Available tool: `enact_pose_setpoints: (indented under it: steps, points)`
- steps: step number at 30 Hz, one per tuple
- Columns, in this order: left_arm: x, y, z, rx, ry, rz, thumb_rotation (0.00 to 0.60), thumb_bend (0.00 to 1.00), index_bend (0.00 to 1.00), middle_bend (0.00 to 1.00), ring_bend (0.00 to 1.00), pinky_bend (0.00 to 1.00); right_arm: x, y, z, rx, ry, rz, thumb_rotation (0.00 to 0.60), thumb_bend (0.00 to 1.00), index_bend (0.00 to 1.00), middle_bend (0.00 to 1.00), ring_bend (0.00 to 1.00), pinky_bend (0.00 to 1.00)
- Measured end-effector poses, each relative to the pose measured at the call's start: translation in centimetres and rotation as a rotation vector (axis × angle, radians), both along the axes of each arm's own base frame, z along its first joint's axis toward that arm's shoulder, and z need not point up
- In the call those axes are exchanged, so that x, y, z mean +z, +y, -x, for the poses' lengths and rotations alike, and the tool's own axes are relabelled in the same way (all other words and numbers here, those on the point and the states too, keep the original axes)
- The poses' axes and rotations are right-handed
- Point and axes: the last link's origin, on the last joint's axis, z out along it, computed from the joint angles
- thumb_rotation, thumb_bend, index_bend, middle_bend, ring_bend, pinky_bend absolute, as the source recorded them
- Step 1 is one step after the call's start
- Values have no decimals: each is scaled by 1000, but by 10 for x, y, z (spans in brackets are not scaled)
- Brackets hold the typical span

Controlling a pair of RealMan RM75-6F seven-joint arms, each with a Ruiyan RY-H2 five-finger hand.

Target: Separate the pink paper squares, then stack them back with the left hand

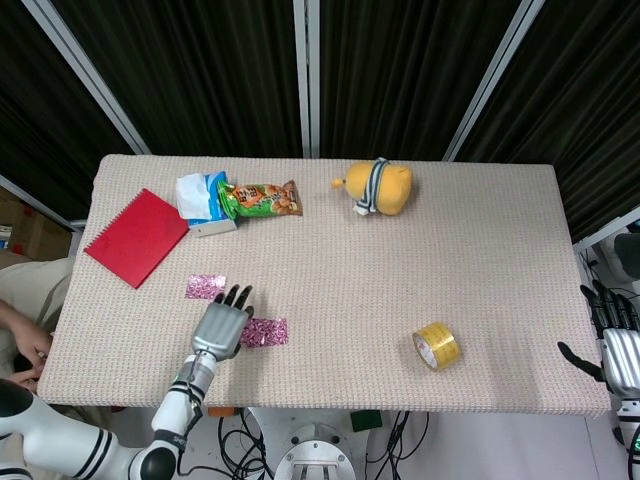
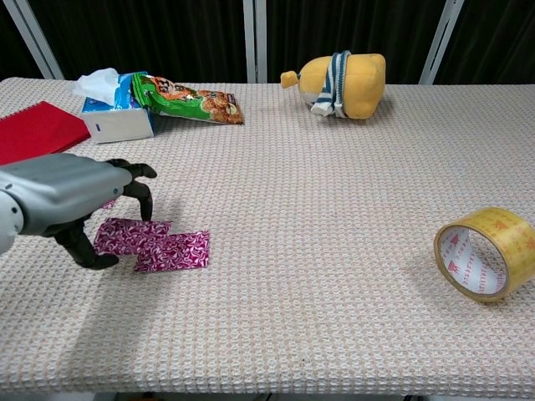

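Observation:
Three pink paper squares are near the table's front left. One square [image 1: 205, 287] sits apart, further back. A second square [image 2: 129, 236] is held just above the table and overlaps the left edge of the third square [image 2: 180, 251]; from above they read as one pink patch [image 1: 268, 332]. My left hand [image 1: 222, 328] [image 2: 63, 196] arches over the second square, its curved fingertips [image 2: 144, 203] at the far edge and the thumb at the near left corner. The square is lifted slightly. My right hand [image 1: 618, 350] hangs off the table's right end, fingers apart and holding nothing.
A yellow tape roll [image 1: 436, 346] [image 2: 483, 253] lies front right. At the back are a yellow plush [image 1: 378, 187], a green snack bag [image 1: 260, 198] and a tissue pack [image 1: 198, 200]. A red notebook [image 1: 137, 236] lies at the left edge.

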Motion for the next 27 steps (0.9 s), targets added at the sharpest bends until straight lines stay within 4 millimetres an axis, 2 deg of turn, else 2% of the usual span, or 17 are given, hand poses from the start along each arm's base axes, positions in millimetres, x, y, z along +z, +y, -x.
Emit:
enact_pose_setpoints:
  steps: [4, 19, 27]
  points:
    - [-6, -6, -6, -3, -9, -2, 600, 314, 384, 35, 0, 192, -1, 0, 1, -3, -1, -1, 600, 517, 0, 0, 0, 0]
    - [-28, -3, -25, 42, -39, -4, 600, 313, 384, 40, 0, 192, -3, -2, 6, -12, 1, -9, 600, 518, 0, 0, 0, 0]
    - [-31, -3, -31, 61, -35, -42, 599, 314, 383, 50, 0, 192, -3, -2, 6, -11, 3, -8, 600, 518, 0, 0, 0, 0]
